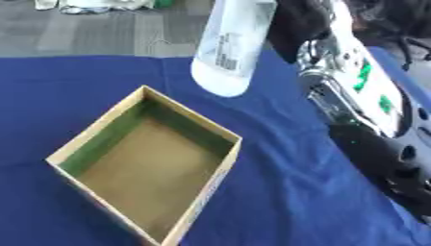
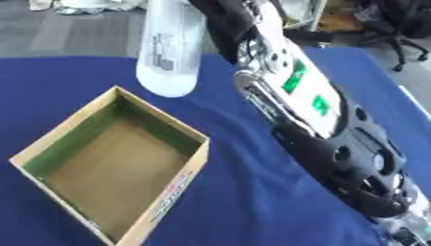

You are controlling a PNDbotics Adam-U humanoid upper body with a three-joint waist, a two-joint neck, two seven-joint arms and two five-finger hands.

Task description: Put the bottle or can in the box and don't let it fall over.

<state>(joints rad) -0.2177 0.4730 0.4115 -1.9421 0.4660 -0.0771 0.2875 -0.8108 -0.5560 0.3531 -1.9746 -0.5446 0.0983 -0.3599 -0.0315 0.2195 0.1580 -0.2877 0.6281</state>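
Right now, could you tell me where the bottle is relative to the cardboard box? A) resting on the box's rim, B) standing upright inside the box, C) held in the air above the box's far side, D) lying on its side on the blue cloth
C: the clear bottle hangs off the cloth, carried by the right hand, and the cardboard box holds nothing.

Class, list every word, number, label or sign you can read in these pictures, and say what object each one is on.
No text can be read.
Bottle: a label with a barcode and small print, too blurred to read.
Box: a printed strip with coloured marks along the outer near wall, too blurred to read.
Right arm: green marks on a white panel, shapes only, no letters legible.
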